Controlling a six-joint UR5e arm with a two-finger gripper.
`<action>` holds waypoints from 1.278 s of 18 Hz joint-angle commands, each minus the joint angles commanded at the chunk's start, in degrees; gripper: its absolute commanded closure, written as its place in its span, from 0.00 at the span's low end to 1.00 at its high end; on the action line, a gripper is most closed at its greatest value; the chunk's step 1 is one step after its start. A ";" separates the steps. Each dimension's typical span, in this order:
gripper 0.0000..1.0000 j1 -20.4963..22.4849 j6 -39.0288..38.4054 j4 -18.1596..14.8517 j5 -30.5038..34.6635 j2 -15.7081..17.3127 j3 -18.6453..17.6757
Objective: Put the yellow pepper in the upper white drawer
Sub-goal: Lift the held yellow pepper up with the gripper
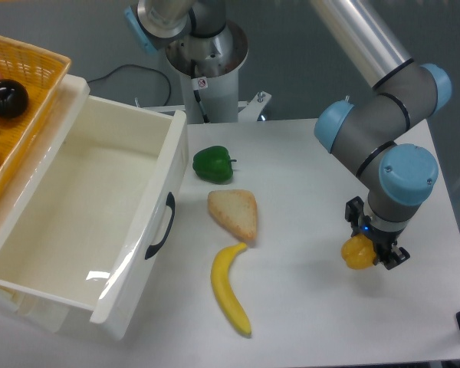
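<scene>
Fixed camera: claw [366, 250] gripping yellow pepper [357, 253] at lower right of frame, over white bench [307, 307]; upper white drawer [84, 222] sitting open at left, well apart from pepper.

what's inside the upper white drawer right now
Nothing visible: the upper white drawer shows only bare white floor and walls. The near-left corner is cut off by the frame edge. The yellow pepper is at the gripper across the table.

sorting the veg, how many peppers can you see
2: the yellow pepper at the gripper on the table's right side, and the green pepper beside the white drawer. The basket may hide more.
</scene>
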 joint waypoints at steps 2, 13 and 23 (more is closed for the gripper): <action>0.65 0.18 -0.09 0.00 -0.45 0.00 0.09; 0.65 1.84 -5.26 -8.17 -8.51 10.70 -3.15; 0.65 -2.89 -23.80 -11.08 -22.23 25.65 -8.78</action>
